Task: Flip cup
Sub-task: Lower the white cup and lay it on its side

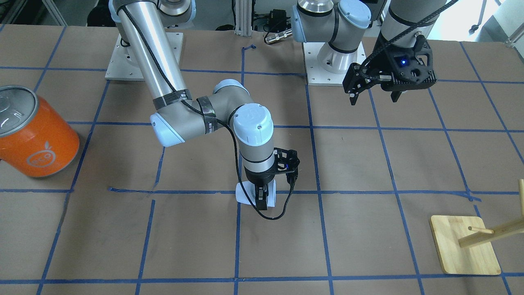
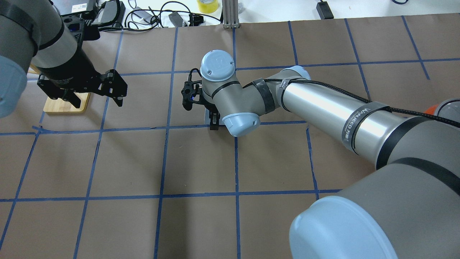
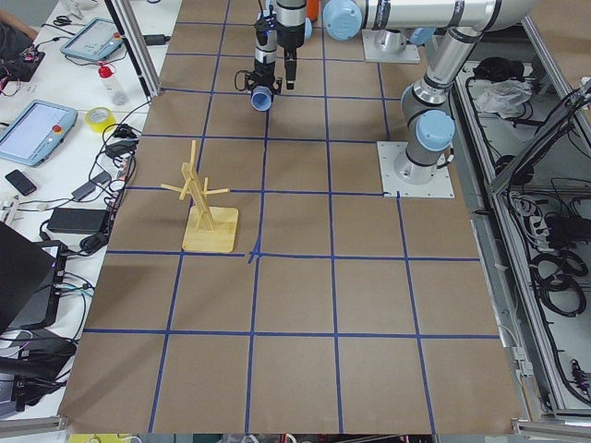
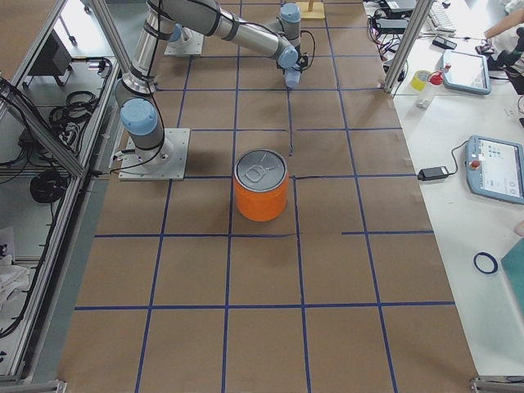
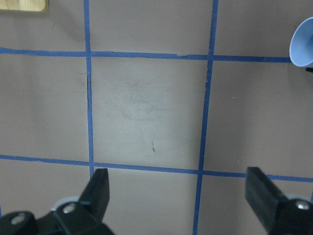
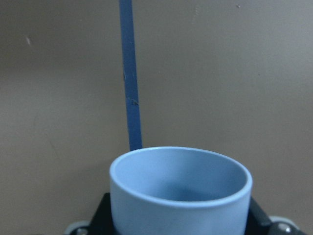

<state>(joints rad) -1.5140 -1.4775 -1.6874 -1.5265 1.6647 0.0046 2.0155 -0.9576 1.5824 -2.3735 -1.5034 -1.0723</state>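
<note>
The cup is small and pale bluish-white. It is held on its side low over the table's middle, between the fingers of my right gripper, which reaches down from above and is shut on it. In the right wrist view the cup fills the lower frame with its open rim pointing toward the camera. The exterior left view shows its mouth facing the robot's left. My left gripper hangs open and empty well off to the side; in its wrist view the cup shows at the top right edge.
A large orange can with a silver top stands toward the robot's right end of the table. A wooden peg stand on a square base sits toward the left end, near my left gripper. Blue tape lines grid the brown table.
</note>
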